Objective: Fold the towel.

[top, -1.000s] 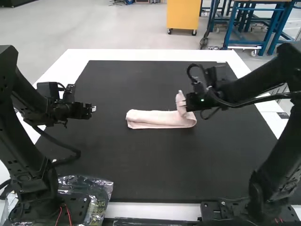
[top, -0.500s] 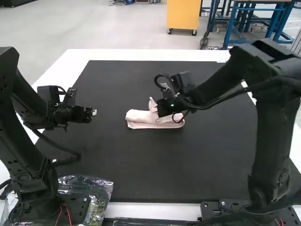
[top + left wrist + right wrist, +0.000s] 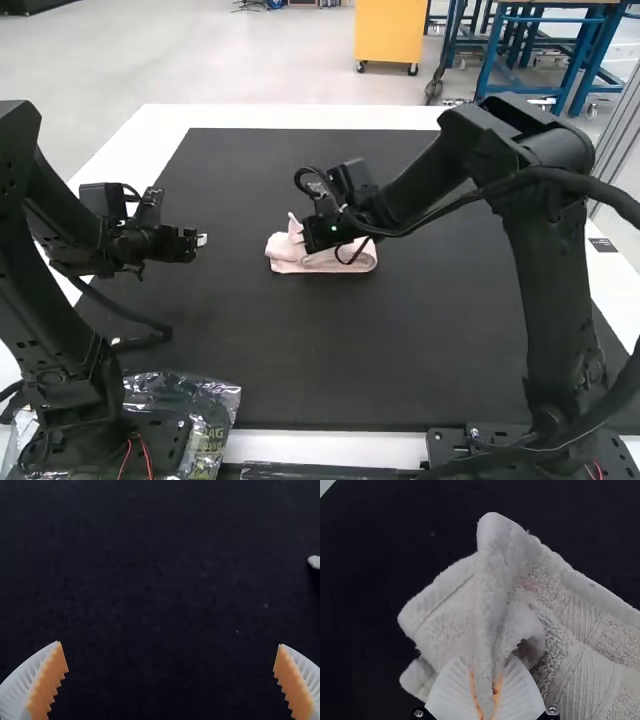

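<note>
The right claw point(image 3: 318, 232) is pinching a raised fold of towel point(image 3: 295, 262) between its fingers — the rest is lying folded on the mat point(image 3: 300, 350), near its centre, reaching toward four o'clock from the claw. At the towel's nine o'clock, well apart, the left claw point(image 3: 202, 239) is holding its fingers wide apart. Toward seven o'clock, a bag point(image 3: 213, 400) is lying.

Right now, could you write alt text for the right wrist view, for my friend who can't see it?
The right claw pinches a raised fold of a pale, fuzzy towel between its two white, ribbed fingers. The towel lies in thick, uneven layers on a black mat, with a rounded peak standing up beyond the fingers.
</note>
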`<move>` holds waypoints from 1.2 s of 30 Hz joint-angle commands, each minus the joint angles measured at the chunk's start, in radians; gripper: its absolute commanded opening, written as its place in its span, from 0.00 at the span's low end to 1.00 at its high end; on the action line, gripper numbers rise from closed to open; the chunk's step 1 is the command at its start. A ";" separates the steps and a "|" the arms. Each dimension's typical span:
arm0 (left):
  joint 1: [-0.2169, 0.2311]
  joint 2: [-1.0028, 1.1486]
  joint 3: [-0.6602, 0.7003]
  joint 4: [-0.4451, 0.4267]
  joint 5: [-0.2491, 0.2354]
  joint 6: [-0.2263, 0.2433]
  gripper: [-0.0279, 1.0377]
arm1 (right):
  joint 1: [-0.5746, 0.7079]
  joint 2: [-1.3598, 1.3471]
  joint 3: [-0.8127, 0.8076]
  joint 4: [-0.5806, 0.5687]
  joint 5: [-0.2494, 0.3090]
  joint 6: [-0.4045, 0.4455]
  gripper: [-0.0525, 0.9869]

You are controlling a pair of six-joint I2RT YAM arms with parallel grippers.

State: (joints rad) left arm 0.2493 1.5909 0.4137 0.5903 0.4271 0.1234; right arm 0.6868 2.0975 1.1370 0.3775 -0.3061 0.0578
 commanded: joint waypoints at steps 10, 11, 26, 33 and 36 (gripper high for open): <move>0.004 -0.016 -0.004 0.000 0.022 0.007 0.94 | 0.042 -0.060 0.076 0.006 -0.128 0.125 0.63; 0.004 -0.017 -0.007 0.000 0.022 0.007 0.94 | 0.039 -0.085 0.075 0.018 -0.149 0.145 0.63; 0.004 -0.017 -0.036 0.014 0.022 -0.001 0.94 | -0.089 -0.277 -0.102 0.150 -0.254 0.192 0.03; 0.002 -0.017 -0.038 0.025 0.027 -0.008 0.94 | -0.107 -0.206 -0.194 0.253 -0.261 0.152 0.03; -0.002 -0.017 -0.038 0.029 0.030 -0.014 0.94 | -0.105 -0.169 -0.207 0.294 -0.261 0.151 0.03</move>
State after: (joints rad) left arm 0.2493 1.5909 0.3809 0.6056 0.4393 0.1184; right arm 0.5842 1.9179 0.9279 0.6411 -0.5468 0.2310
